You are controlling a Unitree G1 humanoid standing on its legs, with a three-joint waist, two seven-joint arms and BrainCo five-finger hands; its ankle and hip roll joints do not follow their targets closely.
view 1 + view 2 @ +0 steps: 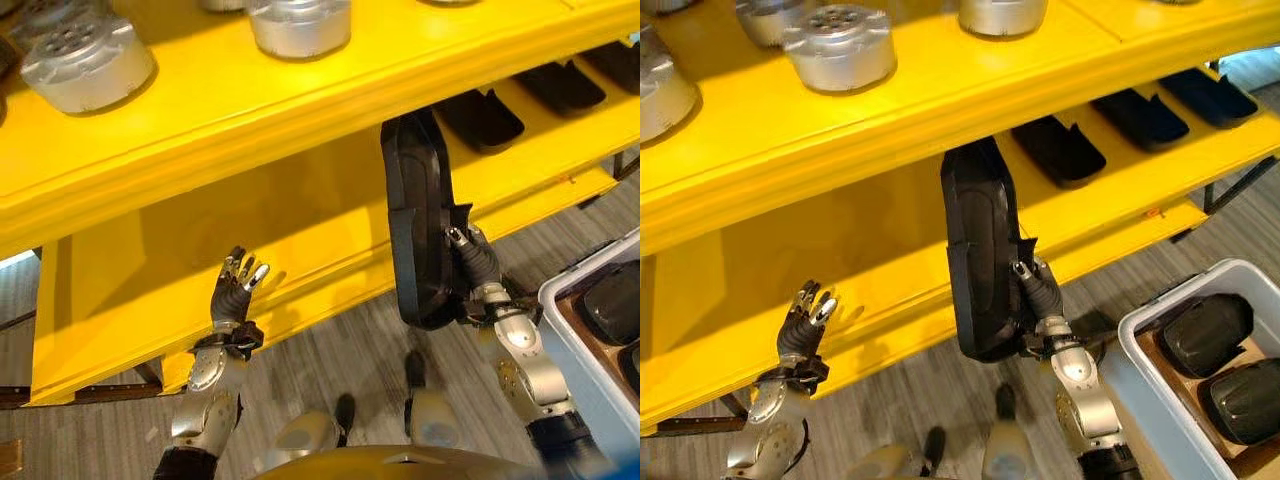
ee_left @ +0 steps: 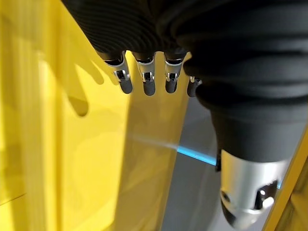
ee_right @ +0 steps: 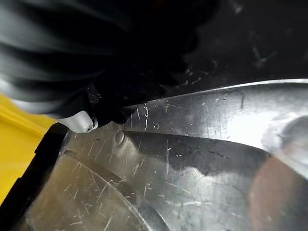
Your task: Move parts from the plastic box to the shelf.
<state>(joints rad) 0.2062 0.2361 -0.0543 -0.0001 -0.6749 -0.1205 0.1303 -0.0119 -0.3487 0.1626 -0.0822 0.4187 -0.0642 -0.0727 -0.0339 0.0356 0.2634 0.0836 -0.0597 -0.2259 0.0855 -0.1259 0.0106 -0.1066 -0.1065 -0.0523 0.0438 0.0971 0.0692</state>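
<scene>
Bright yellow painted metal shelf (image 1: 940, 95). Long black moulded plastic part (image 1: 980, 260), glossy with fine pale scratches. Round silver-grey cast metal parts (image 1: 840, 45) were on top. Pale grey-blue plastic box (image 1: 1140, 385) had a brown liner and black parts (image 1: 1205, 335) inside. Floor (image 1: 940, 385) was grey wood-grain plank, streaked.

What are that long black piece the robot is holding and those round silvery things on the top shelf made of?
The long black part, gripped by the right robot hand, looks like moulded plastic: glossy, finely scratched in the right wrist view, with soft highlights. The round silver parts look like cast or machined metal: a matte grey sheen and drilled holes on top. That is only a guess from their look.
</scene>
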